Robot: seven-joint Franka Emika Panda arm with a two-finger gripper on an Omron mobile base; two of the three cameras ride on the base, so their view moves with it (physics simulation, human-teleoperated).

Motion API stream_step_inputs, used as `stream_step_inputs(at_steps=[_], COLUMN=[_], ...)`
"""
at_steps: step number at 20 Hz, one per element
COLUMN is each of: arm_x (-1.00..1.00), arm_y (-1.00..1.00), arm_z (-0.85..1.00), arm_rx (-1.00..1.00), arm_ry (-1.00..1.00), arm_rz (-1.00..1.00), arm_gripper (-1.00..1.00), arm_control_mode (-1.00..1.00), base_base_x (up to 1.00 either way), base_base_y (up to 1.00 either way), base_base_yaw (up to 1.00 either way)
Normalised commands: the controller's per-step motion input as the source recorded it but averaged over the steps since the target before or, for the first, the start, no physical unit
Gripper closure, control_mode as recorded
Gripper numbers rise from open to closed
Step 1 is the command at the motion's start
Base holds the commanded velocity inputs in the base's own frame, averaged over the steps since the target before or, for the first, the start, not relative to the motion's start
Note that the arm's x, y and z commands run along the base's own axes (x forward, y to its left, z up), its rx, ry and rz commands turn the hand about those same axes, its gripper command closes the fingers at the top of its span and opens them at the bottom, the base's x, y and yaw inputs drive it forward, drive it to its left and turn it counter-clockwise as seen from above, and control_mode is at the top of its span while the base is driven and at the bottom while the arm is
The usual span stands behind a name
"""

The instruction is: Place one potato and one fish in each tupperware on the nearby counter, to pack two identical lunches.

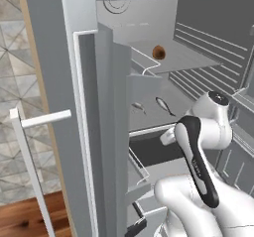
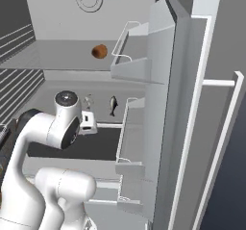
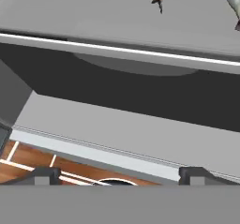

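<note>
Open fridge (image 1: 99, 132), door swung wide. Hand (image 3: 117, 174) spread open, empty, low before the shelf edge. Two fish (image 1: 163, 105) on the middle shelf (image 1: 188, 99), just apart; one potato (image 1: 158, 52) on the upper shelf (image 1: 198, 57). Risk: clipping the shelf lip on reaching in, or nudging both fish together. Tupperware and worktop out of sight; fish cropped in the hand view.

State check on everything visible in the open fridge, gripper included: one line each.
Grey fridge door: swung open, white bar handle facing out.
Small egg-shaped orange-brown potato: lying alone on the upper shelf.
Flat mottled grey fish: lying on the middle shelf, untouched.
Second grey fish: on the same shelf beside the first, apart from it.
Two-finger gripper: open, empty, below the fish shelf.
</note>
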Motion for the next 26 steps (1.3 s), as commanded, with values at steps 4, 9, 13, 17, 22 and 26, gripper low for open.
stream_step_inputs(at_steps=[4,9,13,17,22,26], arm_x=[0.51,0.53,0.70,0.89,0.85,0.86], arm_y=[0.24,0.31,0.02,0.00,0.00,0.00], arm_z=[-0.09,0.00,0.00,0.00,0.00,0.00], arm_rx=[0.00,0.00,0.00,0.01,0.01,0.00], arm_ry=[0.00,-0.02,0.00,0.00,0.00,0.00], arm_rz=[0.00,0.00,-0.02,-0.04,-0.02,-0.02], arm_gripper=[-1.00,-1.00,-1.00,-1.00,-1.00,-1.00], arm_control_mode=[-1.00,-1.00,-1.00,-1.00,-1.00,-1.00], base_base_x=[0.19,0.00,0.00,0.00,0.00,0.00], base_base_y=[0.07,0.00,0.00,0.00,0.00,0.00], base_base_yaw=[0.00,0.00,0.00,0.00,0.00,0.00])
